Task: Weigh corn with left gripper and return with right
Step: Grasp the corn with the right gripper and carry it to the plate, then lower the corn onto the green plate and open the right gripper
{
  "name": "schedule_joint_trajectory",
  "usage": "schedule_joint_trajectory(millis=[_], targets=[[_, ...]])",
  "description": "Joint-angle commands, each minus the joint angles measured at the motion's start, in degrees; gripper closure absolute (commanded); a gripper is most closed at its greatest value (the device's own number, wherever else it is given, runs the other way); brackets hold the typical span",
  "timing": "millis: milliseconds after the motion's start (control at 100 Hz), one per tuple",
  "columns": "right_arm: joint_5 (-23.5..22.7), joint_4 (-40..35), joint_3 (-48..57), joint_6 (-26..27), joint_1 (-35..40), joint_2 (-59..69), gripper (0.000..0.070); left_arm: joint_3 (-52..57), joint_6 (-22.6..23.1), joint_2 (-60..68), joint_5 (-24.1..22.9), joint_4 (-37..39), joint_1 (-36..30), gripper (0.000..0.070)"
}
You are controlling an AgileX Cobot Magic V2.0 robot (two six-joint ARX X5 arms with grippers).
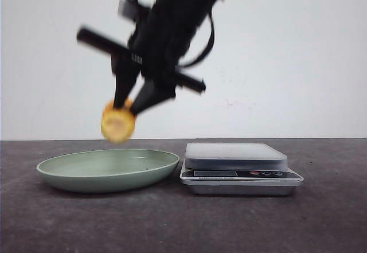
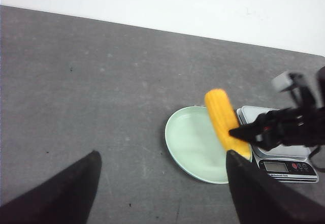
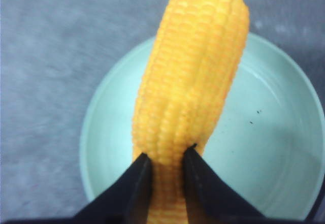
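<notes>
Because the right gripper (image 3: 163, 170) pinches the corn (image 3: 190, 87) only near one end, with the long cob hanging above the green plate (image 1: 74, 175), the cob could swing or slip out and roll off the shallow rim. That plate holds nothing, and the kitchen scale (image 1: 238, 162) beside it is bare. The left gripper's fingers (image 2: 61, 193) are spread, holding nothing.

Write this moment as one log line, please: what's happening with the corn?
phase: return | right pincer: shut on corn, held above green plate | left pincer: open, holding nothing, well back | scale: platform bare
</notes>
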Motion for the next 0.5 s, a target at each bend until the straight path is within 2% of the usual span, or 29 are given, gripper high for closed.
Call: schedule_joint_trajectory(millis=[0,260,390,490], targets=[[0.22,1.4,1.84,1.33,0.61,2.03,0.07,0.61,-0.28,0.35,-0.2,0.59,-0.44,0.023],[0.0,3.37,2.16,2.32,0.72,5.49,0.0697,0.61,-0.24,0.35,-0.22,0.59,-0.44,0.023],[1.25,2.54,2.16,2.29,0.72,5.6,0.0567,0.61,-0.26,0.35,-0.2,0.46,-0.44,0.0229],[2.29,2.47,2.16,2.29,0.76,5.6,0.0559,0.61,-0.26,0.35,-0.2,0.44,-0.44,0.023]])
